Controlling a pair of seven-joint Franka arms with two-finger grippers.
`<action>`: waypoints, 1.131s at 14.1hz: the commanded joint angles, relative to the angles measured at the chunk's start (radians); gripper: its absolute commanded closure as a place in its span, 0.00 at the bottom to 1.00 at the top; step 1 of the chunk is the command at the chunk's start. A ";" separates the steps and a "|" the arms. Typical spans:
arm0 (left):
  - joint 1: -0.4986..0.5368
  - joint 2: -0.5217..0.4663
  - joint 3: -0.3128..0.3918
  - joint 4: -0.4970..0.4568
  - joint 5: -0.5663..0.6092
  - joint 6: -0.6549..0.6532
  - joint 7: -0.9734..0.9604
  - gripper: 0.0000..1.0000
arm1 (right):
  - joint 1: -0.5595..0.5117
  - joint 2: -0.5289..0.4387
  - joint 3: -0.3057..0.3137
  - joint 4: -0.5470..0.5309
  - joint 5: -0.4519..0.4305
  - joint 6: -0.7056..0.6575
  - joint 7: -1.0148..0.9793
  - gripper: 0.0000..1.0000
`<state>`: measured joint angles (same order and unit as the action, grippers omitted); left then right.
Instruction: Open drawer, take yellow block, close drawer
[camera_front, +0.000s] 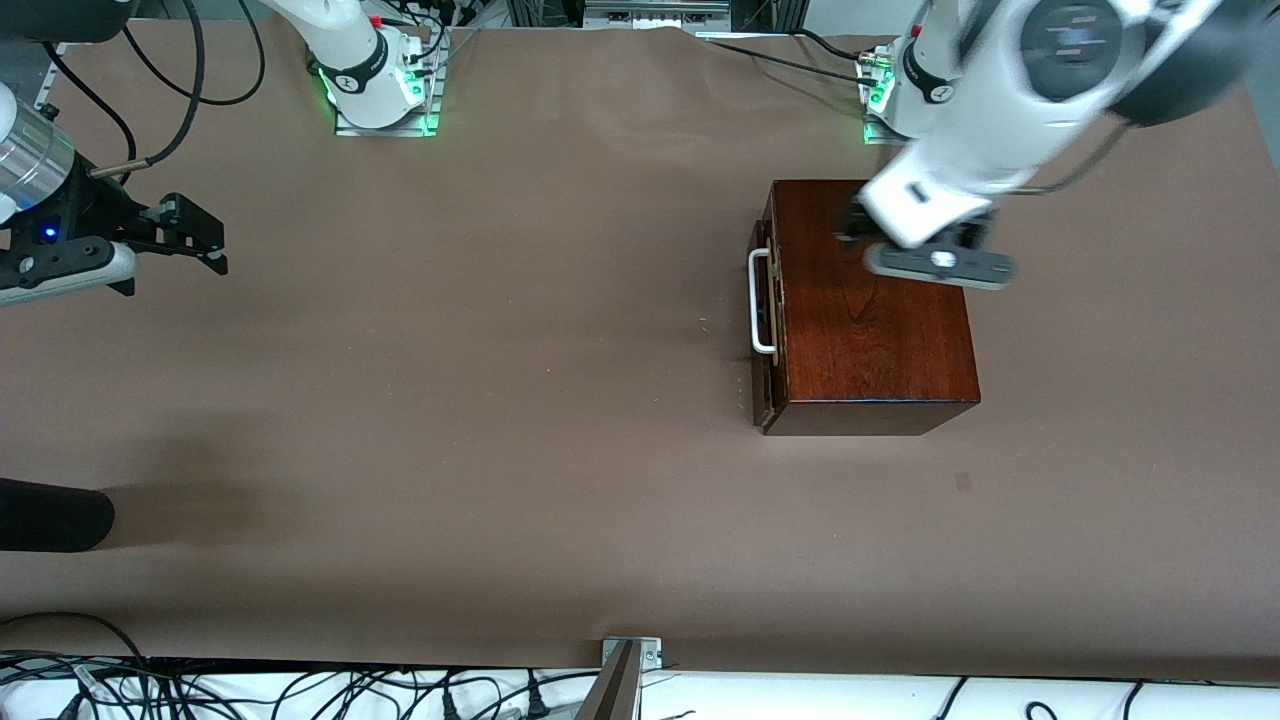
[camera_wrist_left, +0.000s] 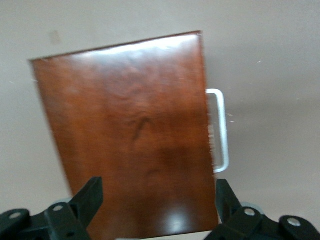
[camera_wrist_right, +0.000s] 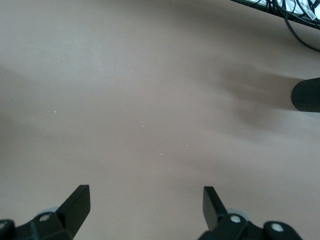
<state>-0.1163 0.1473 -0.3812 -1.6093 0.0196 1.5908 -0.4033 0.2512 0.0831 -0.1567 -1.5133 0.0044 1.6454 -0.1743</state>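
Observation:
The glossy dark wooden box (camera_front: 875, 320) stands toward the left arm's end of the table. Its drawer (camera_front: 766, 390) is pushed in, and the dark front with the white bar handle (camera_front: 760, 300) faces the right arm's end. My left gripper (camera_front: 910, 235) hangs open and empty over the box top; in the left wrist view, the gripper (camera_wrist_left: 157, 195) spans the box (camera_wrist_left: 130, 140), with the handle (camera_wrist_left: 221, 130) to one side. My right gripper (camera_front: 205, 240) waits open and empty over bare table at the right arm's end, as the right wrist view (camera_wrist_right: 145, 200) shows. The yellow block is hidden.
A black cylinder (camera_front: 50, 515) pokes in over the table at the right arm's end, nearer to the front camera than my right gripper; it also shows in the right wrist view (camera_wrist_right: 306, 95). Cables (camera_front: 300, 690) lie along the table's near edge. The brown table (camera_front: 480, 380) spreads in front of the drawer.

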 joint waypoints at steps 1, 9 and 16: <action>-0.051 0.076 -0.073 0.003 0.068 0.066 -0.196 0.00 | -0.001 0.006 0.003 0.022 -0.009 -0.021 0.013 0.00; -0.207 0.233 -0.107 -0.132 0.357 0.252 -0.434 0.00 | 0.000 0.006 0.005 0.022 -0.009 -0.021 0.015 0.00; -0.217 0.270 -0.105 -0.221 0.387 0.379 -0.471 0.00 | -0.001 0.006 0.003 0.022 -0.007 -0.021 0.018 0.00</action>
<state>-0.3279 0.4170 -0.4837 -1.8088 0.3781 1.9388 -0.8464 0.2514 0.0833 -0.1563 -1.5129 0.0044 1.6444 -0.1697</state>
